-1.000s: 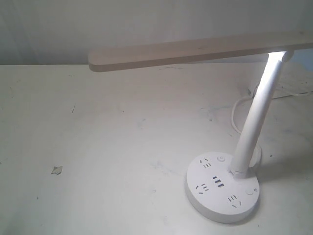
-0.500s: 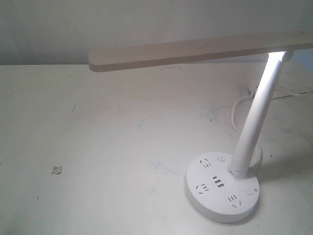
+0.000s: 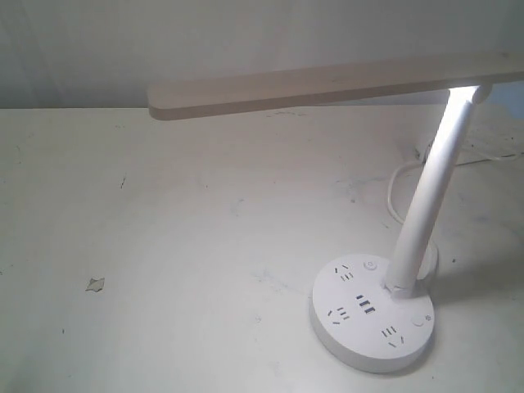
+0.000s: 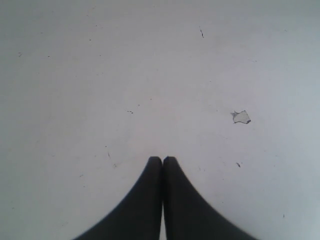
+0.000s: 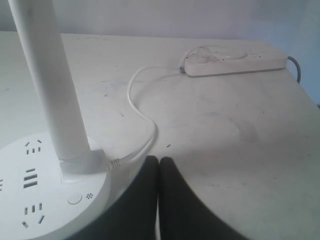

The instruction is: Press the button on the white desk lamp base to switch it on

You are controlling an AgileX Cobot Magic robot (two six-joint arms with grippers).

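The white desk lamp base (image 3: 370, 313) sits at the front right of the table, its slanted pole (image 3: 429, 192) rising to a long flat head (image 3: 327, 85). The pole shines brightly just under the head. The button (image 3: 420, 320), with a tiny dark dot beside it, lies on the base's right rim; the right wrist view shows the button (image 5: 74, 198) too. My right gripper (image 5: 159, 159) is shut and empty, hovering just beside the base (image 5: 45, 200), apart from the button. My left gripper (image 4: 162, 159) is shut over bare table. Neither gripper shows in the exterior view.
A second round button (image 3: 370, 265) sits on the base's far rim. The lamp's white cable (image 5: 142, 112) curls across the table to a white power strip (image 5: 232, 61) near the table's edge. A small chip (image 3: 95, 284) marks the table surface at left.
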